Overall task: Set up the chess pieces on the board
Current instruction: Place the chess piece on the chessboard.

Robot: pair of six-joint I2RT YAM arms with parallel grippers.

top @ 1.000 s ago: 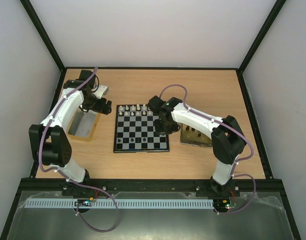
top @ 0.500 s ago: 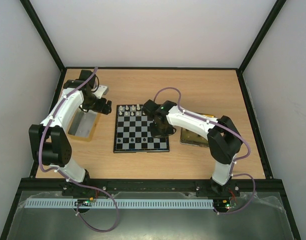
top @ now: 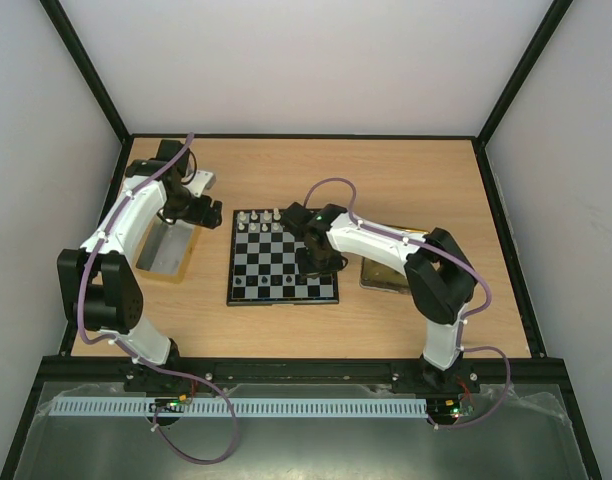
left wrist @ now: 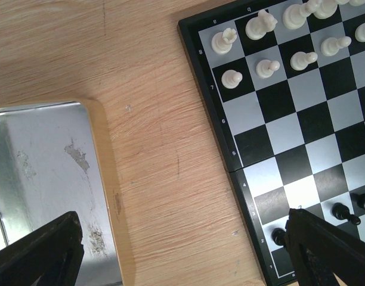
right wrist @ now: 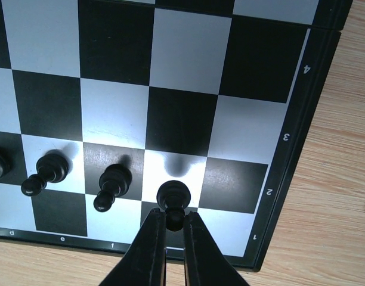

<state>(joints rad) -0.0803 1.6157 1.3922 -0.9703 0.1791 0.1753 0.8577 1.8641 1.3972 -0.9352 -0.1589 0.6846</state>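
Observation:
The board (top: 276,255) lies mid-table. White chess pieces (left wrist: 267,67) fill its far rows, and a few black ones (right wrist: 113,182) stand on the near rows. My right gripper (right wrist: 174,225) is shut on a black pawn (right wrist: 173,195), which it holds by the head just over a pale square near the board's near right corner (top: 317,262). Its shadow falls on that square. My left gripper (left wrist: 182,253) hangs open over bare wood between the silver tray and the board's left edge (top: 212,215), with nothing between its fingers (left wrist: 42,253).
A silver-grey metal tray (top: 164,250) lies left of the board, under the left arm. A gold tray (top: 384,277) sits right of the board, partly hidden by the right arm. Black frame rails edge the table.
The right arm has shifted slightly left over the board's near right squares, with the pawn in its grip. The left arm has not moved.

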